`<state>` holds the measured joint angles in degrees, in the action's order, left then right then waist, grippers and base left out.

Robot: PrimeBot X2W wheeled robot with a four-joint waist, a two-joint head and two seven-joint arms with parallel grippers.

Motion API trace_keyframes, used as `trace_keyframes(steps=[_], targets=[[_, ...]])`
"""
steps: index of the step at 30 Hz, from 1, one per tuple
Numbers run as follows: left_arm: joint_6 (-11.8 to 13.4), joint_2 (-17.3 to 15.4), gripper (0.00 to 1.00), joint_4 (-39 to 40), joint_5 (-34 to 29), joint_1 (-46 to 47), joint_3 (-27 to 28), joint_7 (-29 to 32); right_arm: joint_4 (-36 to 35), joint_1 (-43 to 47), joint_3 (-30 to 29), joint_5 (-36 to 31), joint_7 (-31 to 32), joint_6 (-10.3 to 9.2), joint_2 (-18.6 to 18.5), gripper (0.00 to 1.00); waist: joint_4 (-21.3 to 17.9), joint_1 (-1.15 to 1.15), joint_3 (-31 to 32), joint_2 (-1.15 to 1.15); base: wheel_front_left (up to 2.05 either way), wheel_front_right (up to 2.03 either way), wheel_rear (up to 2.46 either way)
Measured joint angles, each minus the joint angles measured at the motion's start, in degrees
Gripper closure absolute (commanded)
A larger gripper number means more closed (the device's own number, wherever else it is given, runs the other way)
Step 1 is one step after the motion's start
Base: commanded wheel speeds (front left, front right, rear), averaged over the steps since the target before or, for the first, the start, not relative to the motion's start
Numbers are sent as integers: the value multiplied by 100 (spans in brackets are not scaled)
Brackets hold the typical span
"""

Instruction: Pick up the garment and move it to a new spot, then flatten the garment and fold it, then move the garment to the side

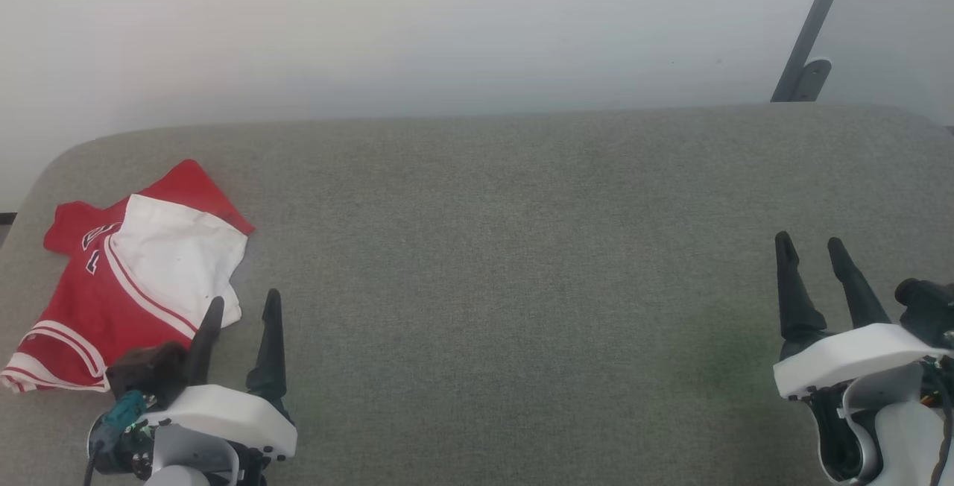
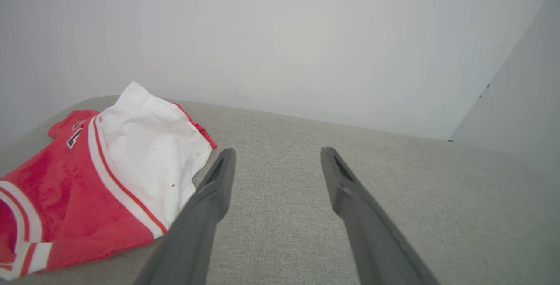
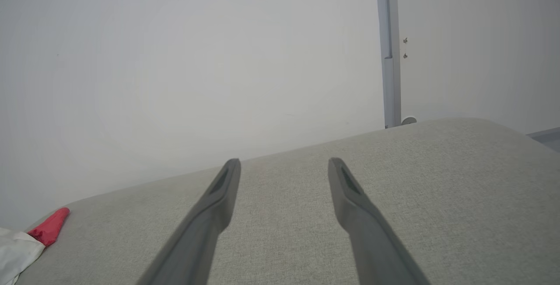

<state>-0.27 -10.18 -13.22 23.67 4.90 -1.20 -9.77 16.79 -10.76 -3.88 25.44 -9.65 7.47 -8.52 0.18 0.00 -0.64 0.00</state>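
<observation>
Left fingers (image 1: 272,337) spread beside garment (image 1: 82,300), right fingers (image 1: 794,285) spread, empty

Grey fabric surface (image 1: 522,285), folded garment (image 1: 127,277)

red-and-white striped garment (image 1: 127,277), grey surface (image 1: 522,285)

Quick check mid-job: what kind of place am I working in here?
Probably a bare indoor test room: a grey fabric-covered table set against a plain white wall, a metal post behind it, and a shirt lying at its left end.
</observation>
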Motion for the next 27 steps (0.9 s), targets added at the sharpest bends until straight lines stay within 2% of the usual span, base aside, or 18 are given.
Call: trace_keyframes(steps=[27], targets=[[-209, 86, 0, -240, -1137, 18, 145, -327, -18, -19, -253, -833, -332, 0, -22, 0, 1, 0, 32, 0, 0, 0, 0]])
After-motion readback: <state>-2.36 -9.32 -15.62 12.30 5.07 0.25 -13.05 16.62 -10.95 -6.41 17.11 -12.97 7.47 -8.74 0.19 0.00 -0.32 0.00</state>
